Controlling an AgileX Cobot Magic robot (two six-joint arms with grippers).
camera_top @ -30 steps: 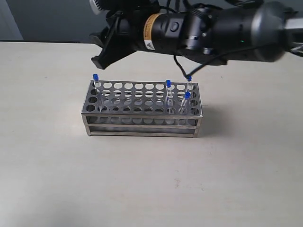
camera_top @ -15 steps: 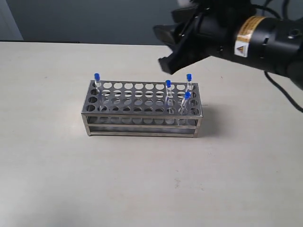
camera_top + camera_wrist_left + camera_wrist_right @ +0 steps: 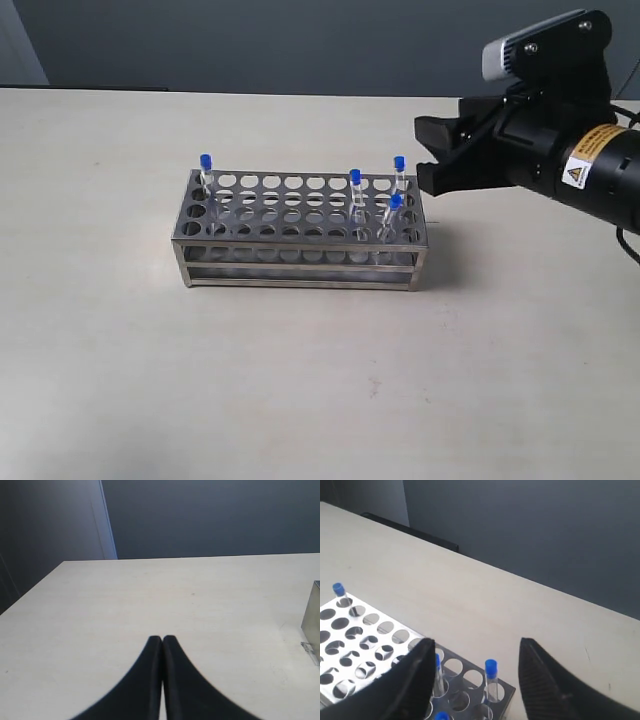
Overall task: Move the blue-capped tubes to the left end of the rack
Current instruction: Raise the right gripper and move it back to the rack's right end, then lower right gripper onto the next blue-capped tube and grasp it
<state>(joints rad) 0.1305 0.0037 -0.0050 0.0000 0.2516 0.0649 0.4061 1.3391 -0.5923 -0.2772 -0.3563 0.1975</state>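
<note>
so the rack (image 3: 300,232) sits on the pale table (image 3: 300,400), long side facing the camera, a bit left of the middle. the four blue-capped tubes (image 3: 355,190) all stand upright in its holes, caps poking above the top plate. only the left tube (image 3: 205,172) is at the left end, in the far corner hole. the other three are bunched at the right end. the far-right tube (image 3: 399,172) is in the far corner there, the inner tube (image 3: 356,192) is a little to its left, and the near-right tube (image 3: 395,212) is closer to the front edge. every other hole i can make out looks bare.

the right gripper (image 3: 432,155) hangs just off the right end of the rack, roughly at cap height, fingers pointing left toward it. its jaws are about half open with nothing between them and it isn't touching the rack or any tube. from its own wrist cam the far-right tube shows in the gap between the two black fingers (image 3: 420,680), but it's out ahead, not gripped.

the left gripper (image 3: 162,642) only shows in its wrist cam. its two fingers are pressed tight together, holding nothing, over bare table. a shiny end of the rack just peeks in at the edge of that view, well apart from the fingertips.
</note>
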